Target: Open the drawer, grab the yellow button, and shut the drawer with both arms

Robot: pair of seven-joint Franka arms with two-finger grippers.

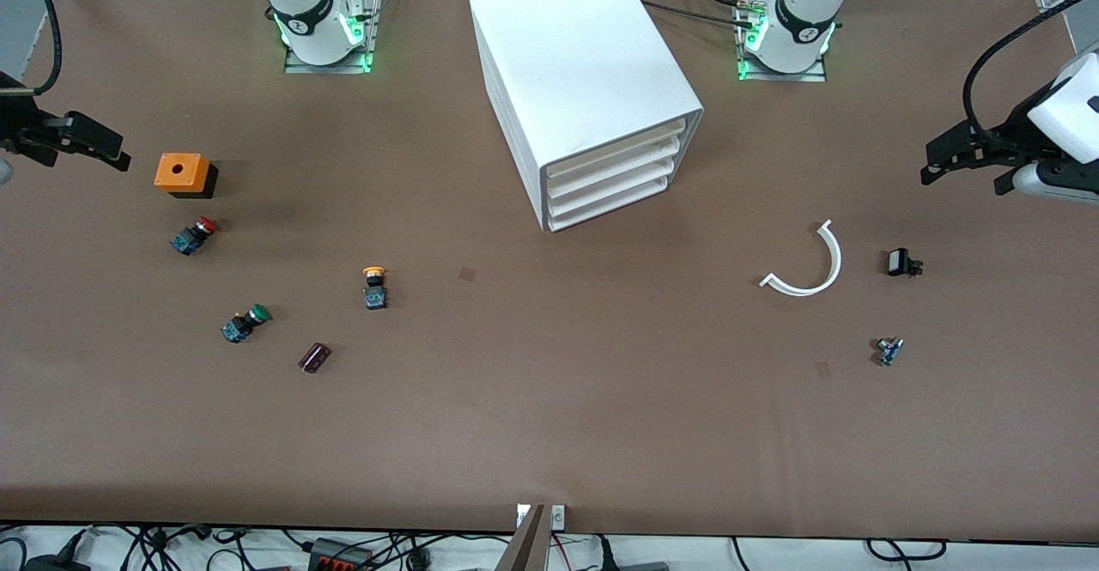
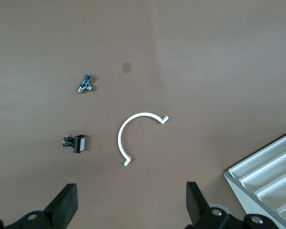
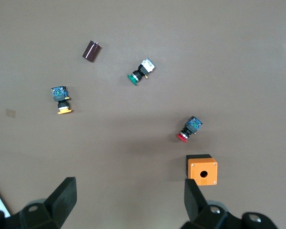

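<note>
Cabinet (image 1: 584, 82) upper centre of front view, top drawer (image 1: 618, 152) pushed in. Yellow-capped button (image 1: 374, 287) lies on table (image 1: 549, 416), left of centre. Left gripper (image 1: 962, 163) at right edge, jaws apart, empty. Right gripper (image 1: 81, 148) at left edge, jaws apart, empty.

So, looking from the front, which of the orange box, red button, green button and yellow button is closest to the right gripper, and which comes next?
From the right gripper, nearest first:
1. Orange box, beside it.
2. Red button, nearer the camera.
3. Green button, nearer still.
4. Yellow button, toward the cabinet.
</note>
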